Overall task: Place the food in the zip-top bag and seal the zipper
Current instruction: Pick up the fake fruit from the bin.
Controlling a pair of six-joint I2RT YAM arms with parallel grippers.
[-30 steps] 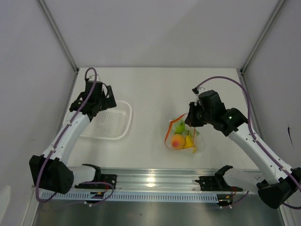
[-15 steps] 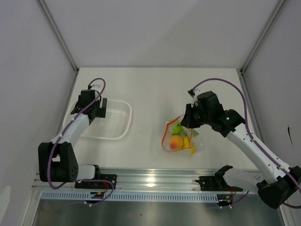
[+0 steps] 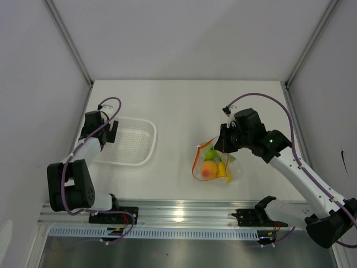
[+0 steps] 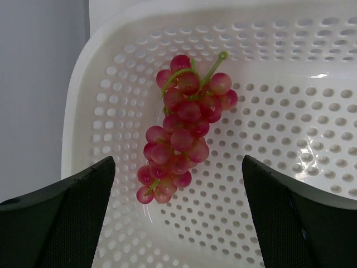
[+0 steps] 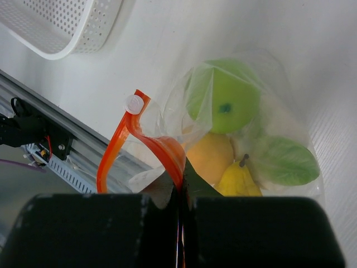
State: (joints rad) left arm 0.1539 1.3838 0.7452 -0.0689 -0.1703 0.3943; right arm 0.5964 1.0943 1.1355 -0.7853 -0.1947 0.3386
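Okay, my left claw (image 4: 177, 167) is spread wide over the white basket (image 4: 312, 84). The bunch of grapes (image 4: 181, 131) lies in the basket, between my two fingers and just ahead of them, not touched. My right claw (image 5: 182, 196) is pressed together, pinching the zip-top bag (image 5: 268, 128) at its mouth by the zipper (image 5: 114, 153), which loops open to the claw's left. The bag sits just ahead of the fingertips. Inside it are the green apple (image 5: 226, 103), orange (image 5: 209, 156) and yellow piece (image 5: 237, 181).
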